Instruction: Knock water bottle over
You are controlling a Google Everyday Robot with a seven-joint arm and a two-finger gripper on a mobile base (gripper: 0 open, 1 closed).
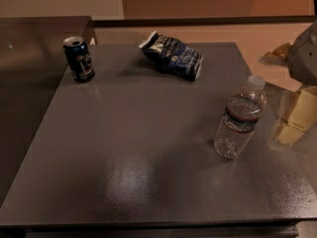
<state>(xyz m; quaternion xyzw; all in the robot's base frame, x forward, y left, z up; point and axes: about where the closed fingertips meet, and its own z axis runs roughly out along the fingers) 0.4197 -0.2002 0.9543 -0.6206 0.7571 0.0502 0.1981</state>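
Note:
The water bottle (239, 119) is clear ribbed plastic with a white cap and a dark label band. It stands upright near the right edge of the dark grey table (148, 148). My gripper (296, 117) is pale yellow and sits just off the table's right edge, a short gap to the right of the bottle and at about the height of its upper part, not touching it. The grey arm (305, 58) rises behind the gripper at the frame's right edge.
A dark blue drink can (79, 59) stands upright at the table's back left. A crumpled dark blue snack bag (173, 56) lies at the back centre. A lower dark surface (25, 73) adjoins the table on the left.

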